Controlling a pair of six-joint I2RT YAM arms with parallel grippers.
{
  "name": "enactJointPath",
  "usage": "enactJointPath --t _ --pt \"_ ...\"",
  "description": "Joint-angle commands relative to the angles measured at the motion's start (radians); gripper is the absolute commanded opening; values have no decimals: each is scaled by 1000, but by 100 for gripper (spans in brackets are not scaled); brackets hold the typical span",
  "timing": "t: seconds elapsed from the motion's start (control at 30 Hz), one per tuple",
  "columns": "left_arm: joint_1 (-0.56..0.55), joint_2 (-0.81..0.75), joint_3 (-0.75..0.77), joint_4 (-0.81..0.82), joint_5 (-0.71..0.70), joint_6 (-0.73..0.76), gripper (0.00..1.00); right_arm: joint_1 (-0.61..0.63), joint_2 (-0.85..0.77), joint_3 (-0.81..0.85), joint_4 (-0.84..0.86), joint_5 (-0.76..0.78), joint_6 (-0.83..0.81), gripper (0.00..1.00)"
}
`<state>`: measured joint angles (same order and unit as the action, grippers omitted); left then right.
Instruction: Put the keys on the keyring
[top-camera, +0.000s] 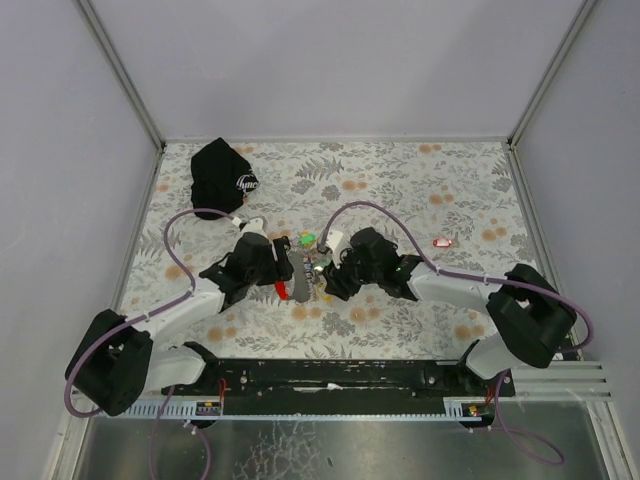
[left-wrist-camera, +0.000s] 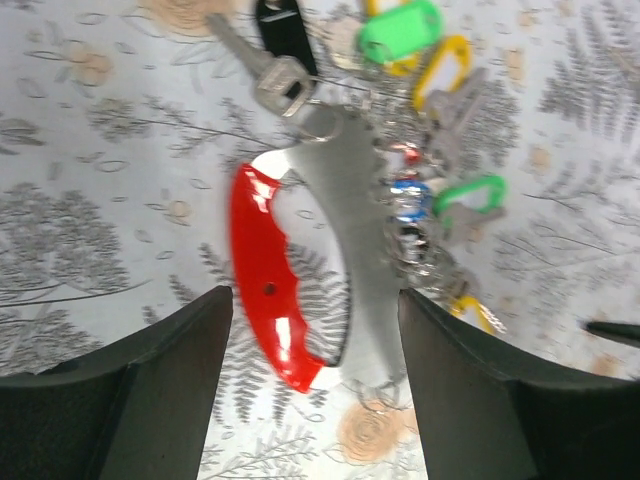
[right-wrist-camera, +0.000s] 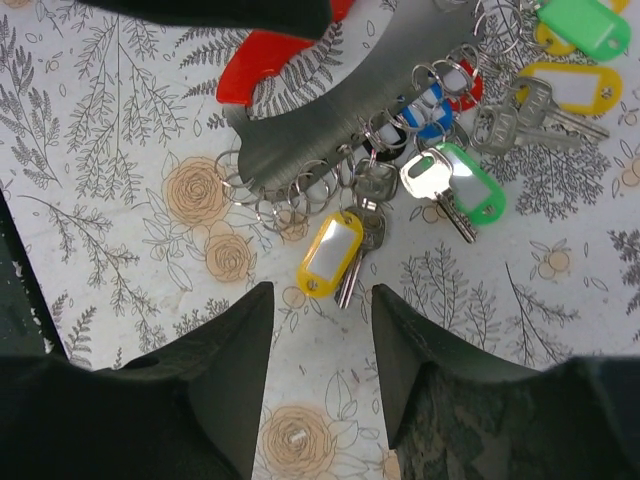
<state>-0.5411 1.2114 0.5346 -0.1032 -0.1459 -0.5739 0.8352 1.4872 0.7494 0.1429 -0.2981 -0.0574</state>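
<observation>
Both claws stand with fingers apart above the floral-patterned desk (top-camera: 400, 180). The left claw (left-wrist-camera: 315, 300) flanks the red-plastic-and-grey-metal keyring (left-wrist-camera: 355, 250). Just ahead of the right claw (right-wrist-camera: 315, 300) crowd small metal keys with coloured oblong tags (right-wrist-camera: 455, 185), a yellow-tagged key (right-wrist-camera: 328, 255) nearest. A black fabric cap (top-camera: 222, 175) lies well beyond the left claw.

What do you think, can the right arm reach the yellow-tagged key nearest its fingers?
Probably yes: the right gripper is open, and the yellow-tagged key lies just ahead of it with only bare tablecloth between.
</observation>
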Motion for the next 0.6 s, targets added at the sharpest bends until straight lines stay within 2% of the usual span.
enactJointPath --t 0.0,0.33,0.57 --pt "4 -32 -24 143 157 -47 66 10 62 74 59 -69 -34 50" --pt "21 59 -76 284 272 -93 64 28 208 137 48 50 -12 49" --pt "32 107 -86 289 278 -93 63 42 268 148 10 136 -23 51"
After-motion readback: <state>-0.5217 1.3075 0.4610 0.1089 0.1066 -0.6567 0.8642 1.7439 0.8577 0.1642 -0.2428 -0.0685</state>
